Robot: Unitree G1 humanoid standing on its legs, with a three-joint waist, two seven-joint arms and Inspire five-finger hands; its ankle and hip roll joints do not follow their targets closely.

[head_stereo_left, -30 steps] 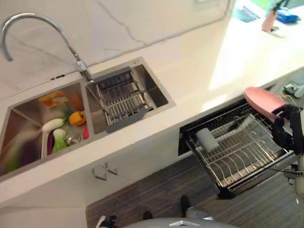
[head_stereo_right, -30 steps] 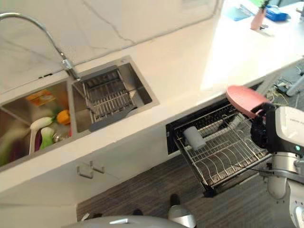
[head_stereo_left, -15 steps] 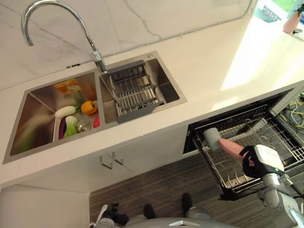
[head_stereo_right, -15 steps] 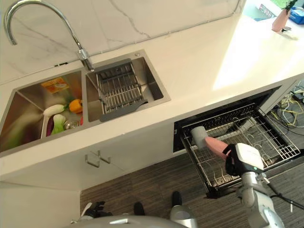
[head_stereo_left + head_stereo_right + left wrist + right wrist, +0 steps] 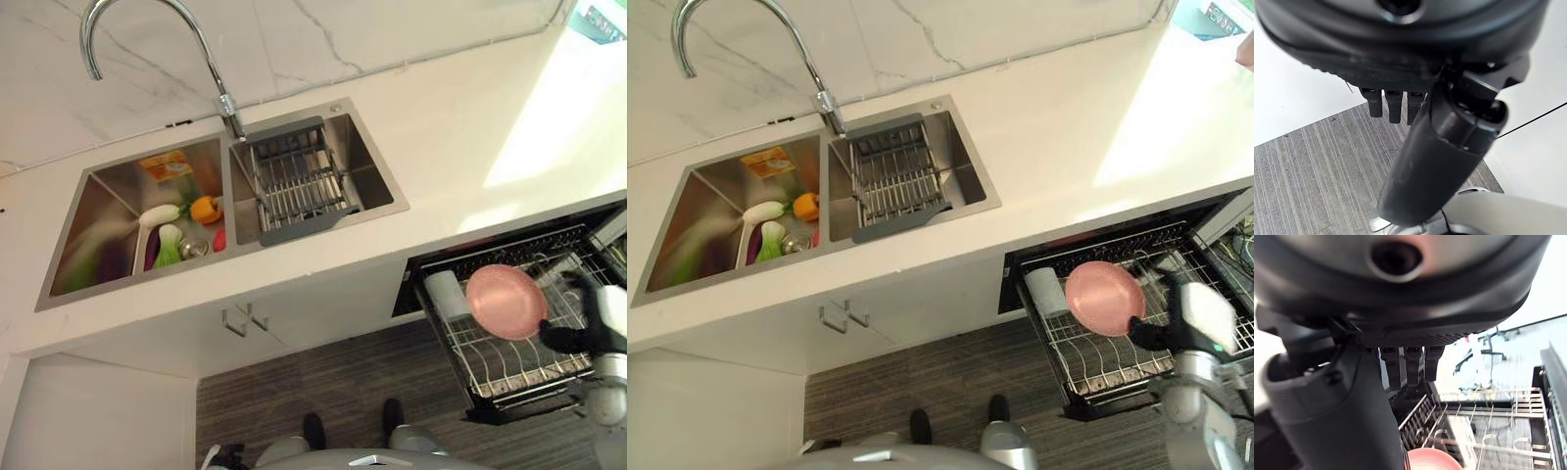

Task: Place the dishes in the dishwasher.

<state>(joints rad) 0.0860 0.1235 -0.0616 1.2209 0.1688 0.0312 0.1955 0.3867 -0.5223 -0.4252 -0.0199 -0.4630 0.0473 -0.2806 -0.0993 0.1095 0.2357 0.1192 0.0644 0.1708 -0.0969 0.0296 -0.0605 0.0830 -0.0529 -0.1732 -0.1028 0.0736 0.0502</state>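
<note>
The right hand [image 5: 1176,323] is letting go of the pink plate's edge over the pulled-out dishwasher rack [image 5: 1087,357]. The dark fingers are opening at the plate rim nearest the arm; the exact contact is small in the head views, so the grip appears to have been a pinch, not a full wrap. In the right wrist view the thumb and fingers point down toward the rack wires, and the plate rim [image 5: 1432,459] shows just below them.

The plate stands tilted, its face turned up toward the head camera, above the middle of the rack. This attitude suits insertion: a plate must enter the tines on edge, not flat. It may not yet be seated between tines.

A pale cup [image 5: 1047,290] lies on its side in the rack, just beside the plate on the sink side. The plate edge could strike it as it settles.

The left hand [image 5: 1400,105] hangs idle over the floor, fingers straight and empty.

The sink [image 5: 323,122], well away from the rack along the counter, holds a wire basket [image 5: 294,186] in one basin and vegetables [image 5: 181,230] in the other.
</note>
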